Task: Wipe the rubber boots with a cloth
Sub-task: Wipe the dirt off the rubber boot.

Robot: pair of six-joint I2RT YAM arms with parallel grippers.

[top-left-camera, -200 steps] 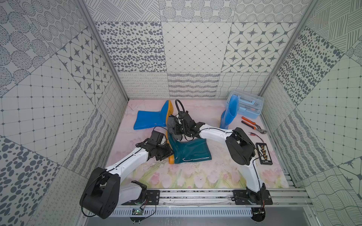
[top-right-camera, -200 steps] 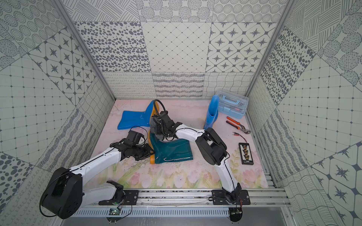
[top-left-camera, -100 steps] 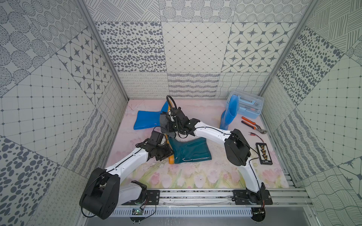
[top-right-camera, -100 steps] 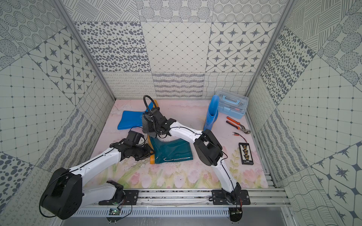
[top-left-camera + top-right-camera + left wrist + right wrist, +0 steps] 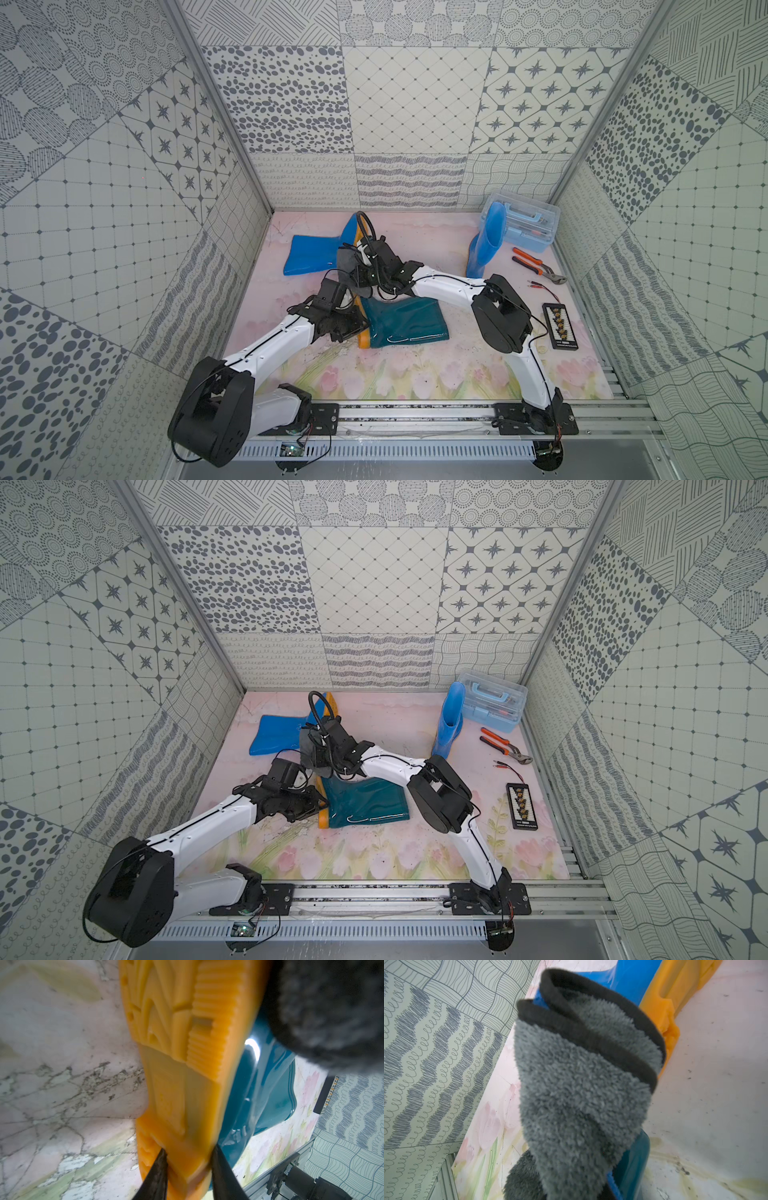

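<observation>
Cloth (image 5: 577, 1095), grey and fluffy with a dark hem, fills the right wrist view. It hangs bunched from the right claw (image 5: 355, 268), whose jaws are pressed together on it but hidden by the pile. Both top views show the cloth only as a small grey wad by the toe end of the teal boot (image 5: 405, 324); whether they touch I cannot tell. Only the left wrist view shows the left claw (image 5: 189, 1150) pinching the heel of that boot's orange sole (image 5: 187, 1064).

The teal boot lies on its side in the middle of the desk (image 5: 415, 374). Just beyond the cloth a blue boot (image 5: 311, 259) lies flat, near the left wall. A second blue boot (image 5: 484, 245) stands upright just beside a clear toolbox (image 5: 528, 226). Pliers (image 5: 536, 266) and a black connector board (image 5: 560, 326) lie along the right edge. Open desk stretches from the teal boot toward the front rail.
</observation>
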